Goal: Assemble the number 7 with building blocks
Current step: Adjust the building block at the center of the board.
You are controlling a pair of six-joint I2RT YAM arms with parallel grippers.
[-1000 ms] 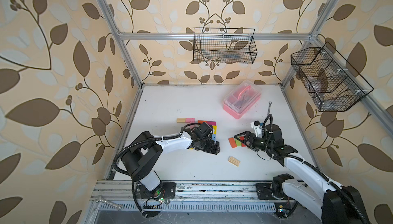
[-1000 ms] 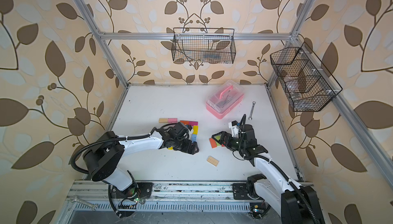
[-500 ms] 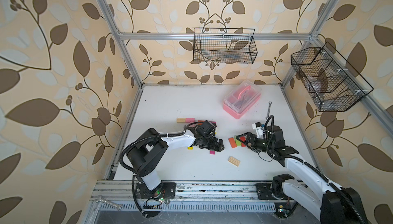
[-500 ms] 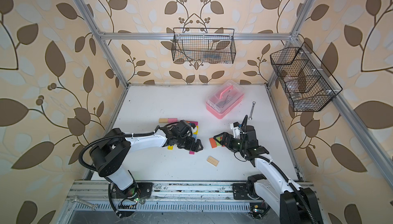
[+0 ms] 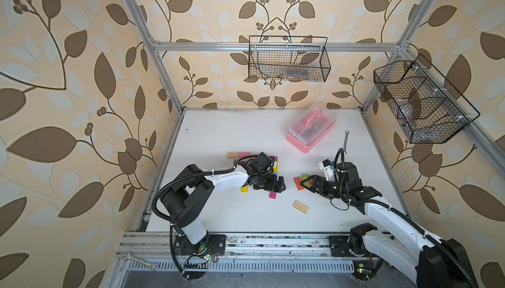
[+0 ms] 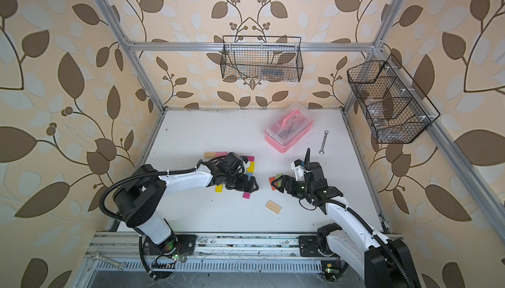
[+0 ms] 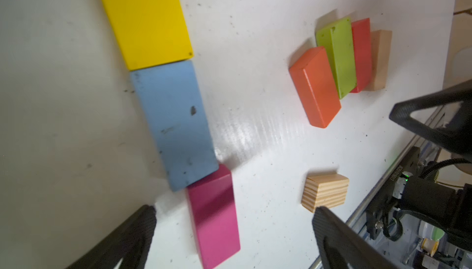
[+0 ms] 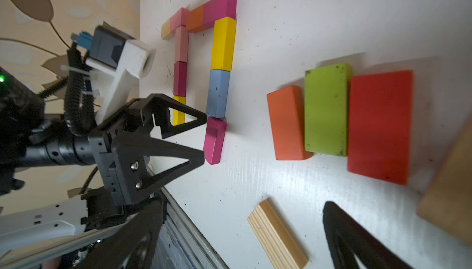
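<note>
A second ago the magenta block (image 5: 273, 195) was hidden under the left hand (image 5: 280, 186). Now it lies out on the bench (image 5: 218, 141). The right hand (image 5: 307, 185) is about where it was.

In both top views the left hand is low and open, just behind the magenta block. The right hand is open too, right beside the orange block (image 5: 297, 183). A strip of bare bench runs between the two hands. The plain wood block (image 5: 300, 207) lies alone nearer the front edge, with free room all round it. The pink box (image 5: 310, 128) and the spanner (image 5: 346, 141) lie at the far right. The far left is bare.

In the left wrist view the fingers (image 7: 122, 237) stand wide, pinching nothing. The magenta block lies between them, a bit crooked. One corner meets the end of the blue block (image 7: 173, 124), and the blue block's other end sits flat against the yellow block (image 7: 143, 17). Across a bare gap the orange, green (image 7: 337, 55) and red (image 7: 361, 53) blocks lie side by side.

In the right wrist view the number 7 (image 8: 222, 43) has the magenta block as its foot. The other 7 (image 8: 180, 48) is close beside it, and their top bars lie end to end with a small gap between. The right hand's fingers (image 8: 357, 242) are spread and hold nothing
</note>
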